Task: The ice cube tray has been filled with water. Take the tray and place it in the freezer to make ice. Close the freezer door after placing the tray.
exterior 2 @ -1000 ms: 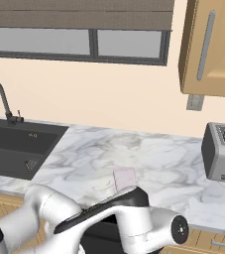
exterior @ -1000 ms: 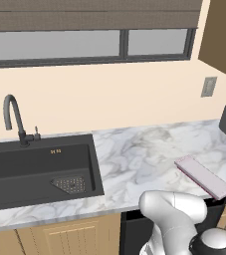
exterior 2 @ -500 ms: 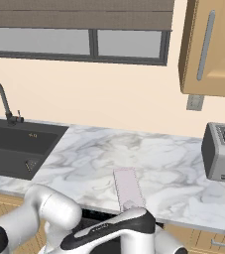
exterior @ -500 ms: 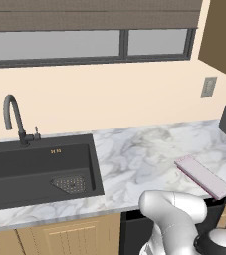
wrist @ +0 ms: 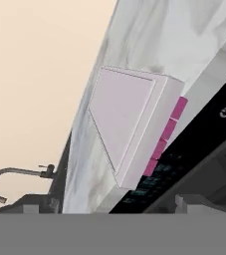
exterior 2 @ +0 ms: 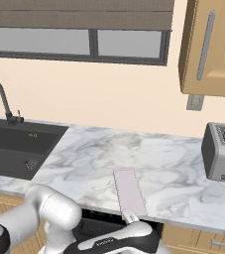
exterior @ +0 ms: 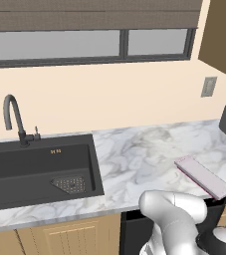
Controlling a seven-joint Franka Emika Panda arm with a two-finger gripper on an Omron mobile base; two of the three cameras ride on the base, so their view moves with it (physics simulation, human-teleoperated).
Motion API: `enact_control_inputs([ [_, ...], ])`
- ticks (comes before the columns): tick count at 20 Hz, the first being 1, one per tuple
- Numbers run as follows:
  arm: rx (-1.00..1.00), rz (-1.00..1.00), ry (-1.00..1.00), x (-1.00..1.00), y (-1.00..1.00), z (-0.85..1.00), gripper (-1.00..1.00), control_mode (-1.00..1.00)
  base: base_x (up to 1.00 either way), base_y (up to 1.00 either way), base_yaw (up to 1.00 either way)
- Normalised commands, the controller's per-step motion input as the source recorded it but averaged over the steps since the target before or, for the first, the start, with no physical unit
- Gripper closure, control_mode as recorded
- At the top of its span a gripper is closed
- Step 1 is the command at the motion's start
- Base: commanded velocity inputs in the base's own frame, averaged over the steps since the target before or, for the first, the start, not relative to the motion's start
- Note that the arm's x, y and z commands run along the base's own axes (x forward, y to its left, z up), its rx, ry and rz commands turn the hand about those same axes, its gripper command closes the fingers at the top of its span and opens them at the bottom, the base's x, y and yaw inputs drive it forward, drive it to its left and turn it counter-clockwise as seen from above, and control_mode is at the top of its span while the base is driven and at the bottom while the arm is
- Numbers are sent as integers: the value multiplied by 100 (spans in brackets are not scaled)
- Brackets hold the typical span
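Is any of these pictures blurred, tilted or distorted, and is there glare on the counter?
Left base view: sharp, evenly lit, no glare on the marble counter. Right base view: equally sharp; only a faint shadow beside the ice cube tray. Hand view: strongly rolled, so the counter edge runs diagonally and the tray looks skewed.

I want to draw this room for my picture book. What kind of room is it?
It looks like a kitchen. There is a dark sink with a curved black faucet, a marble counter with a grey toaster on it, and wooden cabinets on the wall. A pink ice cube tray lies on the counter.
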Motion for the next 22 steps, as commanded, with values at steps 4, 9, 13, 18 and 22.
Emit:
enact_control_inputs([
  [4,9,0,-5,0,2,0,-100,-100,0,0,0],
  [9,12,0,0,4,3,-1,-100,-100,0,0,0],
  [13,14,-4,0,10,4,-5,-100,-100,0,0,0],
  [18,12,-6,3,22,1,-12,-100,-100,0,0,0],
  [22,4,-2,7,25,0,-20,-100,-100,0,0,0],
])
